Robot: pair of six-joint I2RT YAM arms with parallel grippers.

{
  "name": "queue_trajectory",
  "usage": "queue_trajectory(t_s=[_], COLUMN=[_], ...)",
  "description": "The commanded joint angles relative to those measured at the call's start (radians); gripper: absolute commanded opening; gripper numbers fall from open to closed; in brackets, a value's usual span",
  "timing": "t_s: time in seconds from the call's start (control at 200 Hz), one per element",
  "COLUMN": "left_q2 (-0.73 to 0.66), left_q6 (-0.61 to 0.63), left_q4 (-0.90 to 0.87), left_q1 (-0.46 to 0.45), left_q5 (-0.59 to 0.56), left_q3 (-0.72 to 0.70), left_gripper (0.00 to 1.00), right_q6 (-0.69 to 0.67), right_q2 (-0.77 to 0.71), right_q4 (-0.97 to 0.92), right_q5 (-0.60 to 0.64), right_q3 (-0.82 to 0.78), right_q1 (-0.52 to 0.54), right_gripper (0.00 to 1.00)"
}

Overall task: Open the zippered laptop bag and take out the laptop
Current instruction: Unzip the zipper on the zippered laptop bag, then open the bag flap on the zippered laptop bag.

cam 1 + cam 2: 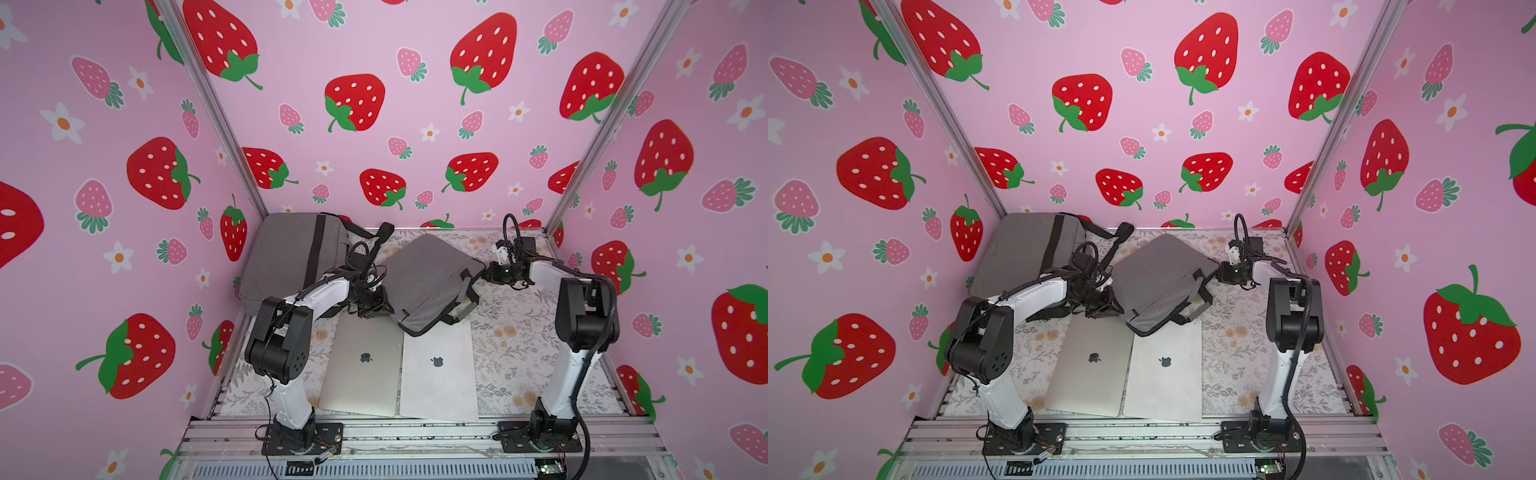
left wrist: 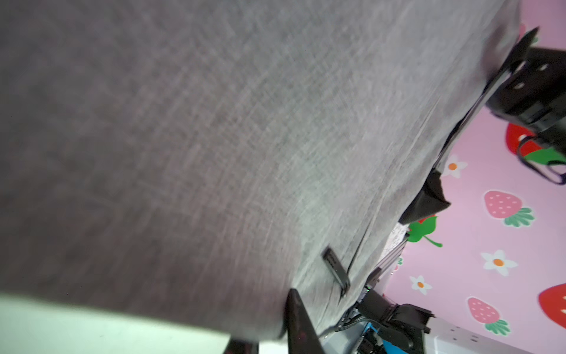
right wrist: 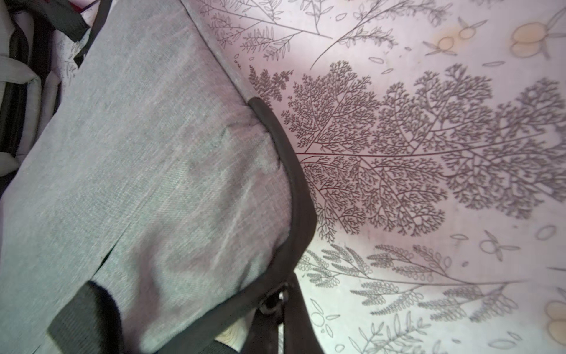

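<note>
The grey zippered laptop bag (image 1: pixel 424 278) (image 1: pixel 1158 278) lies tilted in the middle of the table, its black-trimmed near edge resting over the far ends of two laptops. A silver laptop (image 1: pixel 363 365) and a whiter laptop (image 1: pixel 438 368) lie flat side by side, lids shut. My left gripper (image 1: pixel 376 309) (image 2: pixel 269 334) is at the bag's left corner, with grey fabric (image 2: pixel 214 138) filling the narrow gap between its fingers. My right gripper (image 1: pixel 484 275) (image 3: pixel 277 302) is shut on a small dark pull at the black trim of the bag's right corner (image 3: pixel 137 168).
A larger grey bag (image 1: pixel 286 257) leans in the back left corner, its black strap (image 1: pixel 376 241) trailing toward the middle bag. The floral tablecloth (image 1: pixel 519 332) is bare to the right of the laptops. Pink strawberry walls close three sides.
</note>
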Motion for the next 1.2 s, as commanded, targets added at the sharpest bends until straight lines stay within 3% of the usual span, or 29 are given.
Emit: queue_trajectory(t_s=[0.0, 0.39, 0.62, 0.815, 1.196], left_q2=[-0.025, -0.025, 0.035, 0.139, 0.316], left_q6=[0.052, 0.182, 0.263, 0.306, 0.312], left_q4=[-0.045, -0.166, -0.18, -0.234, -0.305], left_q1=[-0.018, -0.16, -0.296, -0.408, -0.557], left_q5=[-0.034, -0.235, -0.397, -0.56, -0.75], left_q3=[0.089, 0.299, 0.409, 0.498, 0.607], left_gripper=[0.26, 0.42, 0.46, 0.57, 0.62], right_q6=[-0.028, -0.023, 0.009, 0.086, 0.239], right_q2=[-0.073, -0.239, -0.439, -0.585, -0.843], right_q4=[0.051, 0.073, 0.13, 0.163, 0.259], right_q5=[-0.019, 0.051, 0.093, 0.049, -0.045], right_q3=[-0.028, -0.14, -0.297, -0.436, -0.739], right_q1=[-0.028, -0.027, -0.027, -0.027, -0.028], right_gripper=[0.13, 0.68, 0.91, 0.98, 0.99])
